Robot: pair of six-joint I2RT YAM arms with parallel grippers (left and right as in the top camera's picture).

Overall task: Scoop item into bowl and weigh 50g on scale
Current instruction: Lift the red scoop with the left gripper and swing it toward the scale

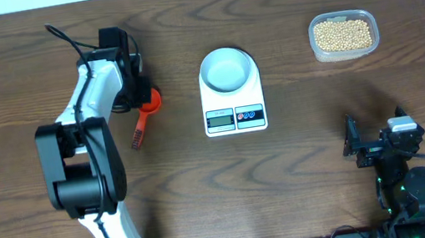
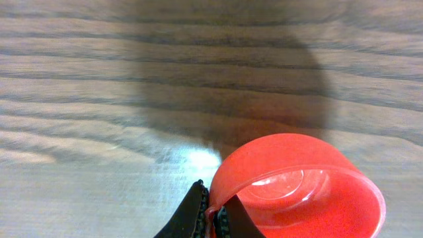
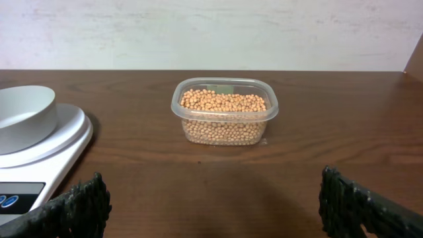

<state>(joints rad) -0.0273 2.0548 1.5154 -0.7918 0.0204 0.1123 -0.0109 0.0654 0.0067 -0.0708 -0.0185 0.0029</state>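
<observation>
From overhead, found the bowl [image 1: 227, 69] empty on the scale [image 1: 235, 117], the beans [image 1: 343, 34] in a clear tub [image 1: 313, 40] well right of the scale, and the left gripper [image 1: 144, 97] down on a red scoop [image 1: 142, 121] just left of the scale. Through the left wrist, saw its fingers [image 2: 192, 215] pinched on the scoop's thin rim; judged the scoop light, stiff and slick, surer taken by the handle. Through the right wrist, saw the right gripper [image 3: 213, 201] spread wide and holding nothing, right of the scale and facing the beans; judged them hard, loose and quick to roll.
</observation>
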